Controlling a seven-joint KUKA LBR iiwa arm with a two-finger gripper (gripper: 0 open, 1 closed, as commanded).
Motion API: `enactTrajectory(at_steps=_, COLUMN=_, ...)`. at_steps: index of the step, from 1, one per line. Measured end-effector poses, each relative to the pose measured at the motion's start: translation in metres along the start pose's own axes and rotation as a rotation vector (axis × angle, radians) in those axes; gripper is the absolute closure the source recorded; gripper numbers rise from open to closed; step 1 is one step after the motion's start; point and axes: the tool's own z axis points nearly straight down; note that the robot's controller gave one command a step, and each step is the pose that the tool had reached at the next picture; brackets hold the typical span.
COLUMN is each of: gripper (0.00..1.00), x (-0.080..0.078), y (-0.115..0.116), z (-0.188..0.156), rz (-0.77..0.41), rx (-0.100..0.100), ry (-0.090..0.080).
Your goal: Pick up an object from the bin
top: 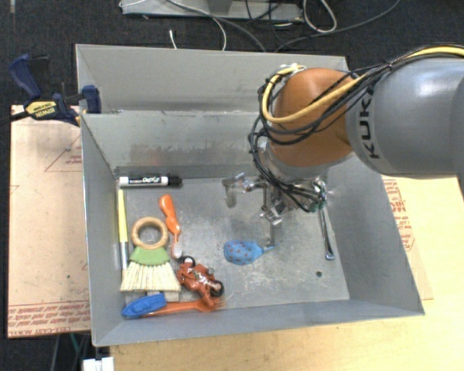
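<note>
**gripper low in the bin, blue lump closest, nothing held**

i have the gripper (272, 209) down inside the bin (216, 134), hanging just behind a flat blue lump (243, 252) that lies alone on bare floor near the middle. i see nothing held. from this angle i cannot tell whether the fingers stand apart or together, because the wrist and its cables sit over them.

everything else lies to the left of the lump. a red-orange toy (201, 278) is the nearest thing to it. beyond that come a small brush (149, 273), a tape ring (148, 232), an orange-handled tool (168, 213) and a blue piece (143, 306). a black marker (148, 181) lies far back-left of the lump, against the wall. on the lump's right is a slim metal bar (326, 234), which i cannot place as either a loose thing or part of the robot.

my worry is the lump's shape. it looks thin and low, so a closing grip could ride over its top and come up empty. the gripper also hangs behind it rather than over it, so a straight descent would likely meet bare floor or catch only the lump's back edge. on smooth metal, a nudge like that would likely skate it away toward the toy. pressing hard into the floor to get under it is the other hazard i would guard against.
</note>
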Motion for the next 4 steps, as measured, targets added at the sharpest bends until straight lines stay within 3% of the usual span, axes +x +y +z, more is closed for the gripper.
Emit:
enactTrajectory(at_steps=1, gripper=0.0, x=0.038, y=-0.014, z=-0.004, rz=-0.252, rx=-0.009, ry=0.01)
enactTrajectory(at_steps=2, gripper=0.0, x=0.038, y=-0.033, z=-0.02, rz=-0.281, rx=0.006, ry=-0.004)
enactTrajectory(at_steps=3, gripper=0.0, x=0.039, y=-0.024, z=-0.016, rz=0.013, rx=-0.002, ry=0.001)
enactTrajectory(at_steps=4, gripper=0.0, x=0.009, y=0.007, z=0.046, rz=-0.177, rx=-0.003, ry=-0.003)
